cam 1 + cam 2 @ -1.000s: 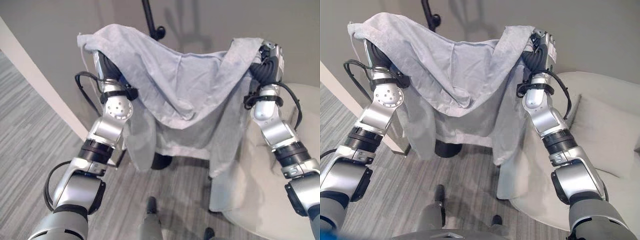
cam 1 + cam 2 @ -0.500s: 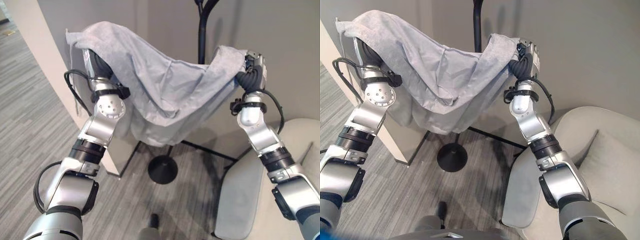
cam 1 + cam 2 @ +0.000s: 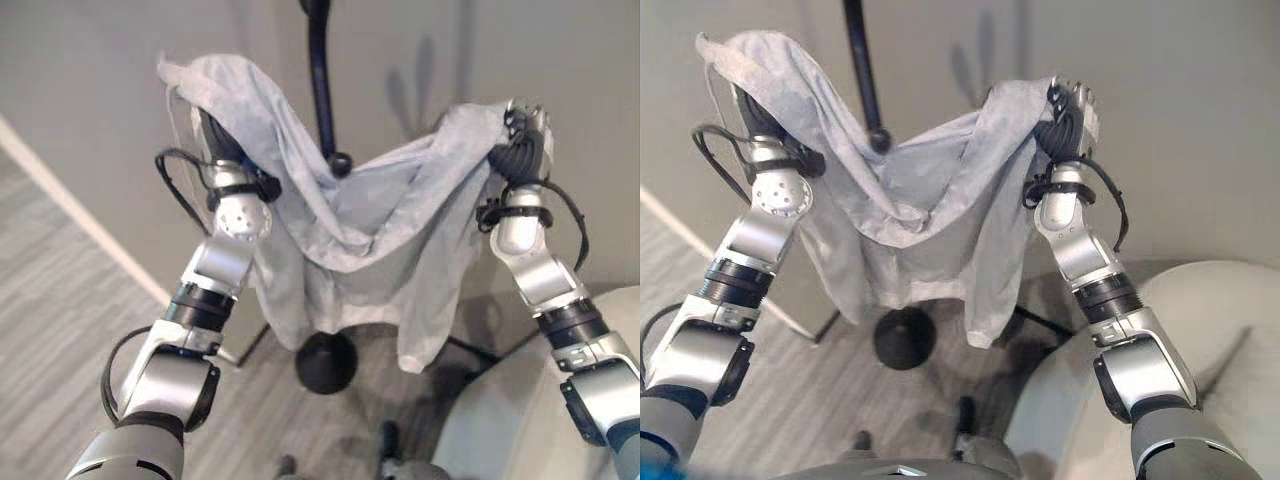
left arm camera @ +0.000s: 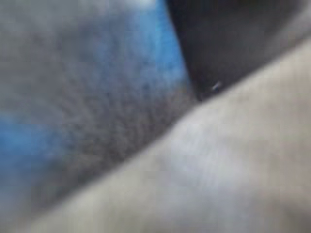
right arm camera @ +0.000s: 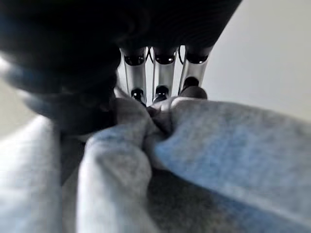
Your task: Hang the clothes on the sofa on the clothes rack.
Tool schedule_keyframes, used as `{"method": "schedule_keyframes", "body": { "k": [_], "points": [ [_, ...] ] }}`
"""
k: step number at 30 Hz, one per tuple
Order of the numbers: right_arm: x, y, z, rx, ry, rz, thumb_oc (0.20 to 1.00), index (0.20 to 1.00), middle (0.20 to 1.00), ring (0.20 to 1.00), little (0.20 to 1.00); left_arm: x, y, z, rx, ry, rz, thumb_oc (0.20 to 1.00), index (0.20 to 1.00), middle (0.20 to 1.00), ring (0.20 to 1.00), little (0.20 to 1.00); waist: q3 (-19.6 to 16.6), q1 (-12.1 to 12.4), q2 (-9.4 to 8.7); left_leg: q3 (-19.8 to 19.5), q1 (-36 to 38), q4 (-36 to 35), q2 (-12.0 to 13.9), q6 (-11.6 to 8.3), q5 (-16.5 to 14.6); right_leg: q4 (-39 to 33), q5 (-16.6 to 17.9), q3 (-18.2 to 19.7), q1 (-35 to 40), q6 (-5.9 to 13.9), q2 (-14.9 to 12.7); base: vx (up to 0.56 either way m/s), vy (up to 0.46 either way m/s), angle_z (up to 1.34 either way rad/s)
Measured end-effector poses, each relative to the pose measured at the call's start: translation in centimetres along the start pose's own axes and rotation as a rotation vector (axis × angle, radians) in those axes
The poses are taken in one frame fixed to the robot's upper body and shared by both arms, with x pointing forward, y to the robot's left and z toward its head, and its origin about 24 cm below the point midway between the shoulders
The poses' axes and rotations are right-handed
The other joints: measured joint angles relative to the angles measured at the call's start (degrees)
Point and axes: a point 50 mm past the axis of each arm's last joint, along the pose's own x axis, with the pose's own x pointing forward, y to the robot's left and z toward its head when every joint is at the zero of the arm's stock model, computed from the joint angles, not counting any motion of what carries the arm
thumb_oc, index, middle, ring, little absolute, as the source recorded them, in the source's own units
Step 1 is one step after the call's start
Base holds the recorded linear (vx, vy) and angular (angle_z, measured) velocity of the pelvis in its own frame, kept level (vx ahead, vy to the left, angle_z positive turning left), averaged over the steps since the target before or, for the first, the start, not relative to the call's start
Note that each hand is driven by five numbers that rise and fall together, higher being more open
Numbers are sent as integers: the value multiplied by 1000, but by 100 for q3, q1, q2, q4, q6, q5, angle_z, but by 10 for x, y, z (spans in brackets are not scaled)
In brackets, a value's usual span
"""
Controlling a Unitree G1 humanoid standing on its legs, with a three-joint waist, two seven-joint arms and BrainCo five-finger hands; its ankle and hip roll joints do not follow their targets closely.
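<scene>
A light grey garment point(image 3: 370, 230) hangs spread between my two raised arms, sagging in the middle. Behind it stands the clothes rack's black pole point(image 3: 320, 70). A knobbed hook point(image 3: 340, 163) on the rack shows just above the sagging cloth, and the round base point(image 3: 325, 362) sits on the floor below. My right hand point(image 3: 525, 125) is high at the right, and its fingers point(image 5: 163, 73) are curled into a bunched fold of the garment point(image 5: 146, 145). The garment's other end is draped over my left hand point(image 3: 213, 135), and cloth point(image 4: 218, 170) covers that hand's wrist view.
A pale sofa point(image 3: 1200, 330) curves in at the lower right, close beside my right arm. The grey wall stands right behind the rack. A light strip point(image 3: 80, 230) runs along the wall's foot at the left, above the striped carpet point(image 3: 60, 340).
The whole picture has shifted, so the camera has moved. The garment now sags deeper in the middle, below the rack's hook, and one sleeve hangs lower. Both arms stay raised.
</scene>
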Motion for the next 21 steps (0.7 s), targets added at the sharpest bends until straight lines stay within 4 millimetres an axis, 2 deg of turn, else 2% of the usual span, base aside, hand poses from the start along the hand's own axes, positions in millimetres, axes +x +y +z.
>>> {"method": "schedule_keyframes", "body": {
  "k": [1, 3, 4, 5, 6, 7, 11, 16, 21],
  "points": [
    [3, 0, 6, 19, -30, -5, 200, 200, 200, 200, 200, -5, 1, -5, 7, 14, -5, 200, 200, 200, 200, 200, -21, 1, -33, 263, -163, 402, -5, -44, 59, -1, -48, 18, 57, -86, 20, 11, -69, 4],
    [5, -1, 7, 21, -40, -7, 200, 200, 200, 200, 200, -6, 2, -6, 12, 16, -9, 200, 200, 200, 200, 200, -6, -26, -82, 464, -423, 267, -233, -112, -5, 1, -77, 45, 53, -105, -127, 5, -23, 8],
    [4, 1, 3, 11, -21, -2, 200, 200, 200, 200, 200, -6, 2, -6, 11, 14, -10, 200, 200, 200, 200, 200, -4, -25, -54, 702, -586, 31, -505, -43, 34, 0, -105, 46, 52, -96, -186, 37, -11, 10],
    [3, 1, -1, 0, -6, -1, 200, 200, 200, 200, 200, -5, 2, -5, 9, 12, -12, 200, 200, 200, 200, 200, 3, -30, -15, 730, -794, -48, -771, 98, 129, -4, -197, 42, 44, -95, -205, 100, 11, 3],
    [3, 0, -2, -2, -3, -3, 200, 200, 200, 200, 200, -5, 1, -4, 6, 8, -15, 200, 200, 200, 200, 200, 4, -31, 50, 723, -932, -87, -940, 228, 219, -23, -208, 33, 15, -108, -187, 153, 32, -17],
    [3, 2, -1, 3, -2, 3, 200, 200, 200, 200, 200, -5, 2, -4, 8, 6, -14, 200, 200, 200, 200, 200, 1, -4, 72, 557, -916, -127, -1061, 482, 401, -33, -231, 78, 10, -144, -202, 150, 54, -15],
    [3, 1, 2, 9, -18, 2, 200, 200, 200, 200, 200, -5, 1, 4, -13, -20, -22, 200, 200, 200, 200, 200, -6, -41, 82, 854, -760, -393, -1126, 684, 637, -32, -206, 53, 71, -48, -338, 93, 47, 3],
    [2, 2, 4, 19, -25, 3, 200, 200, 200, 200, 200, -5, 4, 8, -19, -38, -23, 200, 200, 200, 200, 200, -18, -11, 101, 864, -642, -416, -1274, 762, 634, -4, -228, 28, 206, 20, -489, 98, 62, 7],
    [-14, 7, 3, 51, -11, 52, 200, 200, 200, 200, 200, -15, 13, 0, -17, -15, -10, 200, 200, 200, 200, 200, -20, -29, 108, 903, -478, -419, -1289, 800, 584, -4, -263, 56, 358, 70, -506, 63, 50, -3]
  ]
}}
